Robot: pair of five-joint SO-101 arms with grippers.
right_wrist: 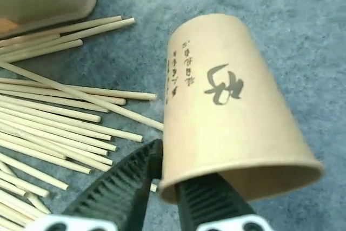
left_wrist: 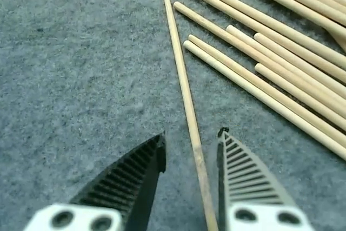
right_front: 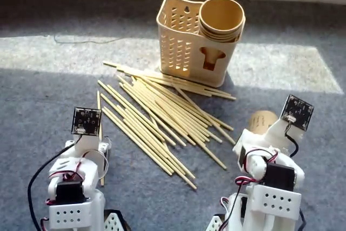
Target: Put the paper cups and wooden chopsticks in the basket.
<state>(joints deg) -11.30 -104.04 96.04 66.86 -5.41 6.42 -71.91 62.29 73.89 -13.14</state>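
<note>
Right wrist view: right pincer (right_wrist: 168,169) clamps one paper cup (right_wrist: 232,106); left pincer (left_wrist: 192,134) part open.

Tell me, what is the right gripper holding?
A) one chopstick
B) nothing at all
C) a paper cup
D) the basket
C: in the right wrist view, the right gripper pinches the rim of a paper cup, with one finger inside the cup and the other outside.
</note>
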